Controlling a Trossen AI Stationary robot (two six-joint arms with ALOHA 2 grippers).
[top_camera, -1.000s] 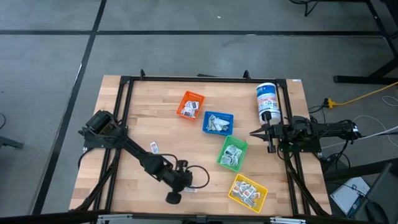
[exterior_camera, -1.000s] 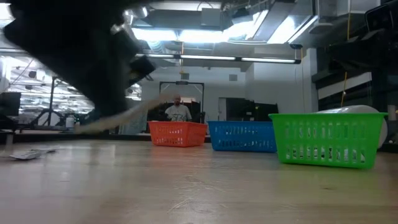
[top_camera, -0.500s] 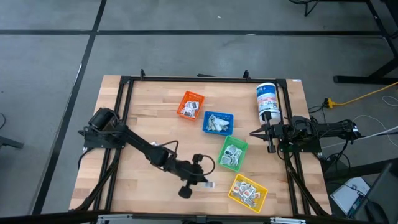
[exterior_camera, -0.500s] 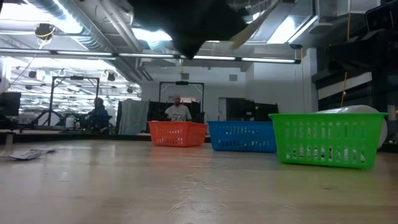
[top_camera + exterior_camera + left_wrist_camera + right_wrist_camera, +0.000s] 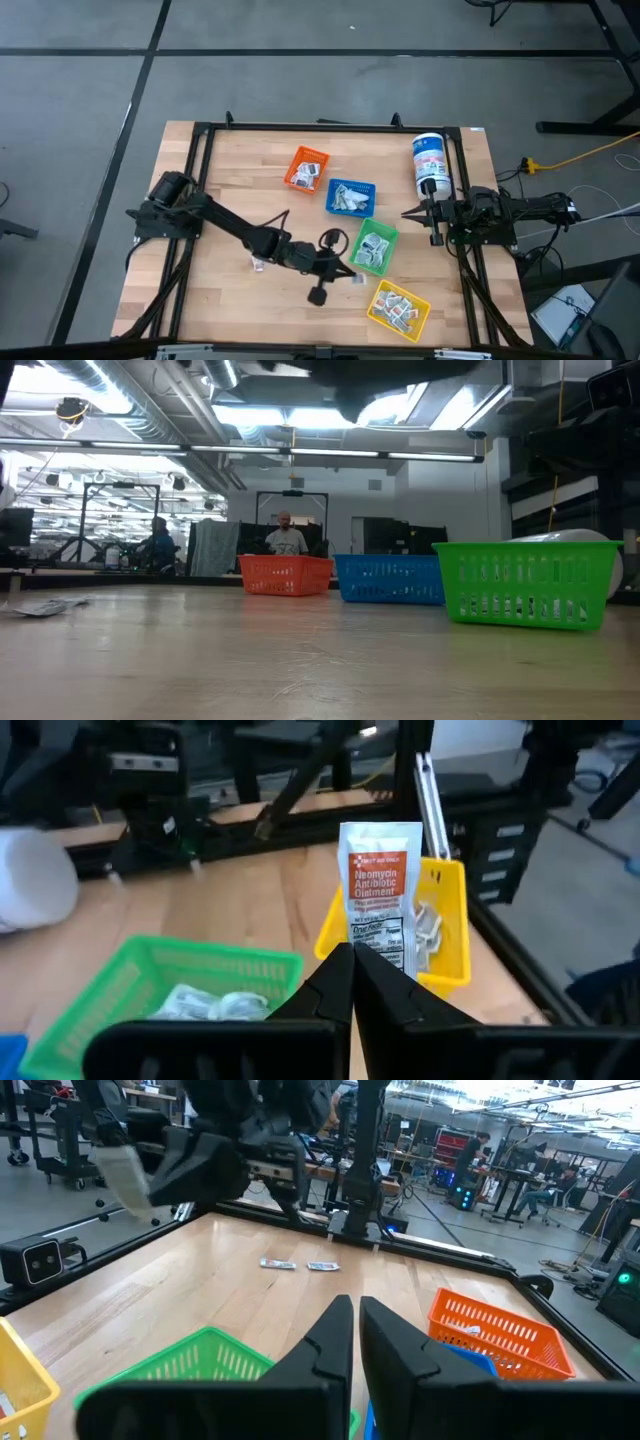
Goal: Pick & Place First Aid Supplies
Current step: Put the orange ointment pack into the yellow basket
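My left gripper (image 5: 351, 276) (image 5: 352, 958) hangs above the table between the green bin (image 5: 374, 246) and the yellow bin (image 5: 398, 309), shut on a white ointment packet (image 5: 380, 880) with an orange-red label. Small white packets fill the orange (image 5: 306, 169), blue (image 5: 350, 198), green and yellow bins. A loose packet (image 5: 258, 263) lies flat on the wood beside my left arm; the right wrist view shows two loose packets (image 5: 277, 1263) (image 5: 322, 1266). My right gripper (image 5: 407, 213) (image 5: 355, 1315) waits, shut, at the table's right side. My left gripper pinches the ointment packet by its lower end (image 5: 379, 948) between its two fingers. The fingers reach out toward the table's right side. The packet stands out beyond the fingertips, flat face to the wrist camera, lifted clear of the table.
A tall white canister (image 5: 430, 164) with a blue label stands by the far right corner. A black frame (image 5: 300, 127) runs around the tabletop. Bare wood (image 5: 215, 290) lies at the near left. People show in the room beyond the table (image 5: 287, 538).
My left gripper has swung from the near edge toward the table's right and a little farther in, ending between the green and yellow bins. It stayed shut on the packet, which travelled with it clear of the table.
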